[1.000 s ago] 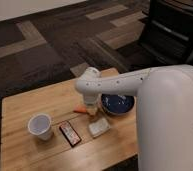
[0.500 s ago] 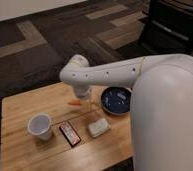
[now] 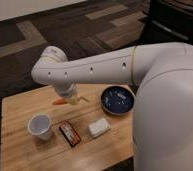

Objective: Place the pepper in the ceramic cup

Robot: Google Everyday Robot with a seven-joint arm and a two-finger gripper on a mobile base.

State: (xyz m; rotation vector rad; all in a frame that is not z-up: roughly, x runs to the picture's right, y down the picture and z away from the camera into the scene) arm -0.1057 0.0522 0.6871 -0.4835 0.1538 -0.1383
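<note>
Camera view, the only one: my white arm [image 3: 100, 70] reached from the bulky body [image 3: 170, 115] on the right across to the left, bent down at the wrist over the back part of the wooden table [image 3: 20, 155]. The gripper [image 3: 71, 99] hung straight down there, well above the tabletop, jaws pressed together and pinching the pepper [image 3: 59, 102]. The pepper's orange tip and its stem showed, poking out to the left and right of the fingers and lying roughly level. It was lifted clear of the wood. The ceramic cup [image 3: 40, 126] stood upright near the table's left front, white, open mouth up, nothing visible inside it, and apart from the gripper, in front of it and to the left. A red-and-black packet [image 3: 70, 133] lay flat just right of the cup, angled. A small white block [image 3: 98, 127] lay right of that packet, near it but not touching. A dark blue bowl [image 3: 118, 100] sat at the table's right side, close beside the body, right of the gripper and apart from it. Dark patterned carpet [image 3: 20, 60] lay behind the table.
</note>
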